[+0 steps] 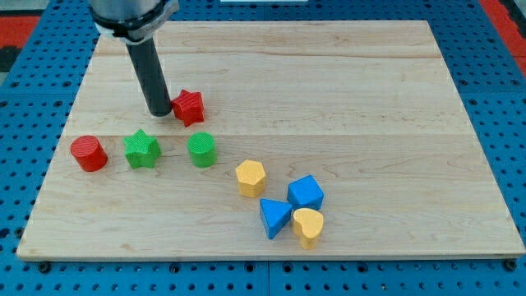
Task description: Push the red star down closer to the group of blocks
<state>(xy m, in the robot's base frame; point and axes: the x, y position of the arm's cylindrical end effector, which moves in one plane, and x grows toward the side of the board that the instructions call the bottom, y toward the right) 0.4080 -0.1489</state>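
The red star lies on the wooden board in the upper left part of the view. My tip stands right against the star's left side. Below the star sits a row of a red cylinder, a green star and a green cylinder. Further to the lower right lie a yellow hexagon, a blue cube, a blue triangle and a yellow heart.
The board rests on a blue perforated table. The arm's dark body hangs over the board's top left corner.
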